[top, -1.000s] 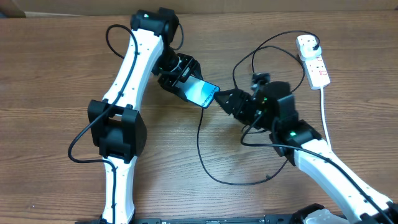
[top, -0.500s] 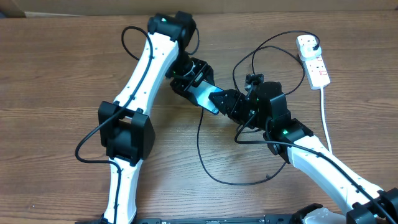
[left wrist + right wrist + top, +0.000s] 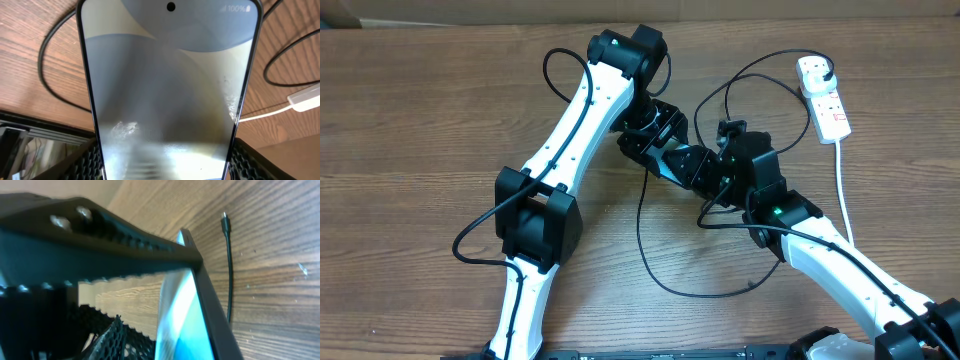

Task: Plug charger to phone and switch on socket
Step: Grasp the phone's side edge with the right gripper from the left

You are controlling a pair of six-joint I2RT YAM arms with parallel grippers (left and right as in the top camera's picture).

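Observation:
My left gripper is shut on the phone, which fills the left wrist view with its sides between the padded fingers. My right gripper meets the phone's free end, so little of the phone shows from overhead. In the right wrist view the blue screen stands close beside one padded finger, with a gap between them. The charger cable loops on the table. Its connector lies loose on the wood. The socket lies at the far right with a white plug in it.
The socket's thick white cord runs down the right side, and it also shows in the left wrist view. Black cable loops lie between the grippers and the socket. A cardboard wall runs along the table's back edge.
My left arm has carried the phone to the right, up against my right gripper. My right gripper has barely shifted and is closing.

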